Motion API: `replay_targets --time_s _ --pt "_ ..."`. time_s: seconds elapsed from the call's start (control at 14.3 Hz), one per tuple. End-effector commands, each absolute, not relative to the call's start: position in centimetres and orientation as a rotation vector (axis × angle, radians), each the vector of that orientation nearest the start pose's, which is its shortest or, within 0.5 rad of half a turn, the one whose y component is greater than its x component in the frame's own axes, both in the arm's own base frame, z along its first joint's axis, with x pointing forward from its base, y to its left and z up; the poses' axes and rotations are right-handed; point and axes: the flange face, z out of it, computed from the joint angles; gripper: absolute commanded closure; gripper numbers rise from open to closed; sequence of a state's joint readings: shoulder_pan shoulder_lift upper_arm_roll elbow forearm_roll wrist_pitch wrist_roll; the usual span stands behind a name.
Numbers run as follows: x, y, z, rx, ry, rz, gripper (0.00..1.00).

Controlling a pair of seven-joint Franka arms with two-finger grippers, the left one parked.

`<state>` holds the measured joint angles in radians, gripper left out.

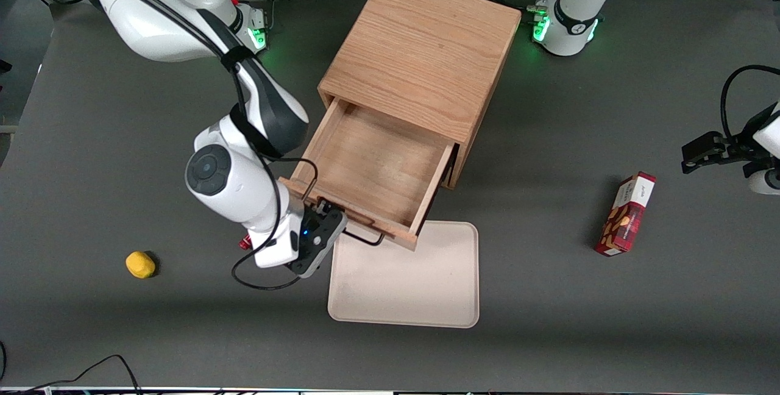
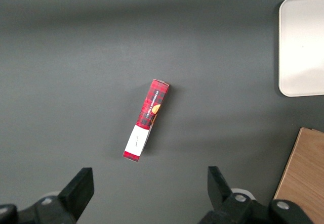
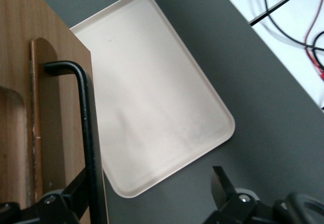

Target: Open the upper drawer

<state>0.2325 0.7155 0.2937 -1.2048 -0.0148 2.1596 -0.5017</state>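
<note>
The upper drawer (image 1: pixel 372 169) sticks far out of the wooden cabinet (image 1: pixel 420 47), and its front edge hangs over the pale tray (image 1: pixel 420 285) on the grey bench (image 1: pixel 548 322). The gripper (image 1: pixel 332 224) sits right at the drawer's thin black handle (image 3: pixel 86 128), with its fingers (image 3: pixel 223 186) spread apart and one on each side of the bar, not squeezing it. A yellow lump (image 1: pixel 140 264) lies toward the working arm's end of the bench, and a red box (image 1: pixel 627 215) lies toward the parked arm's end.

The claw (image 3: pixel 152 196) shows only its fingertips at the wrist picture's edge, the upper drawer (image 1: pixel 372 169) hides the lower drawer, and the arm covers part of the handle (image 1: pixel 364 238).
</note>
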Motion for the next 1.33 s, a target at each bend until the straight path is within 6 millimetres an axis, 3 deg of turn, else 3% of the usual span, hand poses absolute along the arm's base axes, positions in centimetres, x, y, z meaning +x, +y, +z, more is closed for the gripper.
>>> replay_targets --time_s 0.0,0.35,0.63,0.91,1.05,1.26 --pt "71.5 31.7 40.5 -2.630 -1.323 -0.499 0.00" --pt "73.0 29.4 40.7 -2.651 -1.225 -0.588 0.00" --pt "72.8 29.4 40.5 -2.613 -1.045 -0.537 0.00" --pt "71.0 30.8 38.8 -2.542 -0.855 -0.402 0.00" --pt "69.9 32.3 39.3 -2.532 -0.772 -0.338 0.00" --pt "68.7 32.7 42.3 -2.564 -0.607 -0.235 0.00"
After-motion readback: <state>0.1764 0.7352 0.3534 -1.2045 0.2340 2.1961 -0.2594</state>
